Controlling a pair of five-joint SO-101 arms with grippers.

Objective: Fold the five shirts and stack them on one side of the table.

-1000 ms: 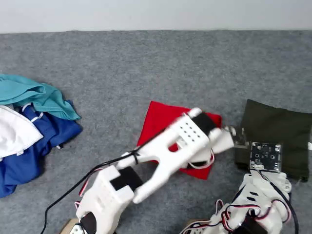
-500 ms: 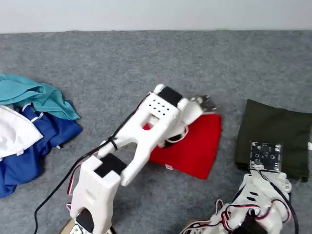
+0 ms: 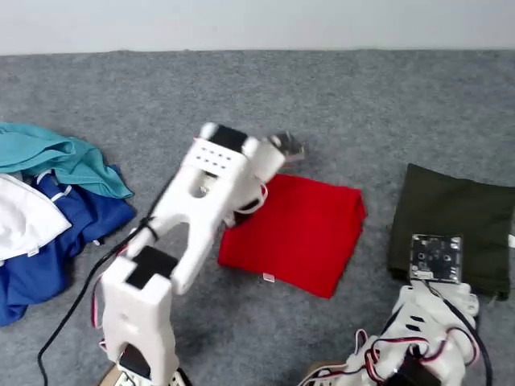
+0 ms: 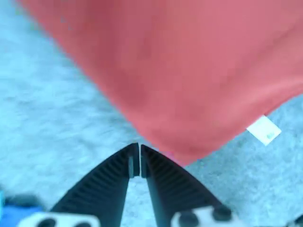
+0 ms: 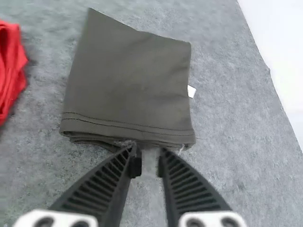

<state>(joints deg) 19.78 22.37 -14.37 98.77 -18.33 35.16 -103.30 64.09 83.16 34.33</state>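
The folded red cotton shirt (image 3: 302,233) lies mid-way across the grey felt surface (image 3: 338,104), with the left end effector (image 4: 140,152) pinched closed and empty at its edge. The right end effector (image 5: 147,155), jaws narrowly apart, grips nothing at the edge of the folded dark olive shirt (image 5: 132,85). Crumpled teal, white and blue shirts (image 3: 48,201) are heaped on the left arm's side.

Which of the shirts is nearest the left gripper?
The red shirt, folded mid-table: the left gripper is at its edge. The dark olive shirt lies farther right, the heap of unfolded shirts farther left.

Matt red cloth shirt (image 3: 306,229), rough grey felt table (image 3: 362,104), white plastic arm (image 3: 193,217)
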